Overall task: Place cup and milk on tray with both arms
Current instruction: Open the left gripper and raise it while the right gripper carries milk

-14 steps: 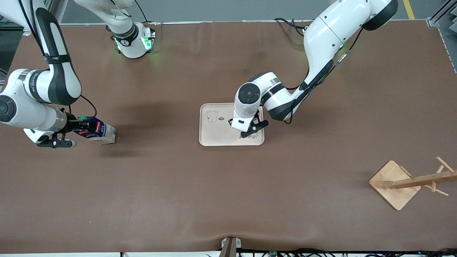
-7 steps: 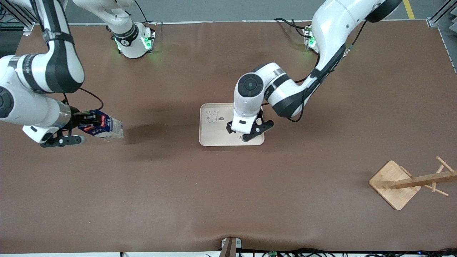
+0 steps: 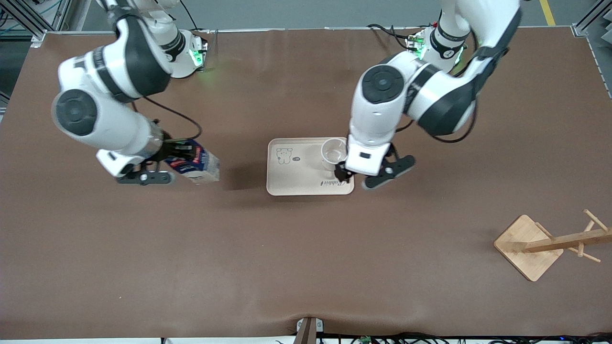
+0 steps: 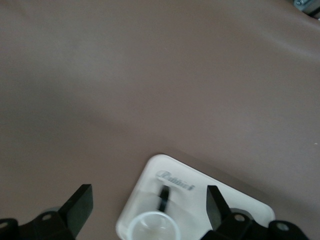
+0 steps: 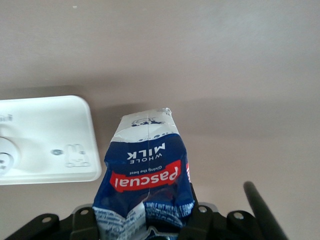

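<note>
My right gripper point(image 3: 184, 157) is clamped on the dark blue milk point(image 3: 196, 162), red band and white lettering showing, over the table beside the tray point(image 3: 296, 184); my left gripper point(image 3: 366, 179) hangs spread over the tray's edge. The white cup point(image 3: 333, 152) stands upright on the cream tray.

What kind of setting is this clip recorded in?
Probably a robotics lab workcell rather than a home: a big table under a plain brown cover, two arms on bases with green lights, cables along its edge, and a few props: tray, cup, milk.
</note>
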Robot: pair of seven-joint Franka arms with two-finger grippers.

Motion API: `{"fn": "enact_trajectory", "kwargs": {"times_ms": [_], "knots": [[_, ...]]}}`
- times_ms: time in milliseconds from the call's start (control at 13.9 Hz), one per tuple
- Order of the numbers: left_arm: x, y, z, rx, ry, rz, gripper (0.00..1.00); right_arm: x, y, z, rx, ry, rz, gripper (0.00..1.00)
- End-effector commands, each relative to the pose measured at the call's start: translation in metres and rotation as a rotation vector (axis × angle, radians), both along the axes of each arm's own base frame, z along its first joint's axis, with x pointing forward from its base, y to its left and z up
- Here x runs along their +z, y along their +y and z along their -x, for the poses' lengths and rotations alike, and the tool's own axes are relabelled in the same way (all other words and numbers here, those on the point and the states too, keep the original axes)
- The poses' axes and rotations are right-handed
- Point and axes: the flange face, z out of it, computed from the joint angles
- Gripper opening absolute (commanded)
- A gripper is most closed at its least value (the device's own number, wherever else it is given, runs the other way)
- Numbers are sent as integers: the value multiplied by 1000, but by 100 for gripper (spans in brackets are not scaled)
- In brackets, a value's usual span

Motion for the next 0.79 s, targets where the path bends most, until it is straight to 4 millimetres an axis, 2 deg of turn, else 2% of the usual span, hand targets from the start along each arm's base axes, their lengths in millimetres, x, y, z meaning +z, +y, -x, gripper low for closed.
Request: {"fn": "enact_trajectory", "kwargs": {"times_ms": [0, 72, 215, 358, 502, 574, 717], "knots": [[44, 49, -1, -81, 19, -39, 100, 2, 50, -5, -83, 12, -7, 0], [53, 75, -7, -110, 42, -36, 100, 4, 63, -8, -91, 9, -16, 0], [81, 107, -14, -171, 49, -1, 100, -3, 97, -6, -111, 38, -52, 0], [103, 148, -20, -146, 53, -14, 100, -11, 135, -7, -142, 51, -68, 0], [110, 185, -24, -194, 84, -31, 100, -25, 166, -3, -112, 64, -72, 0], [120, 206, -24, -228, 92, -40, 100, -38, 178, 0, -96, 73, -67, 0], [130, 230, -22, -278, 121, -52, 100, -63, 213, 15, -21, 62, -14, 0]]}}
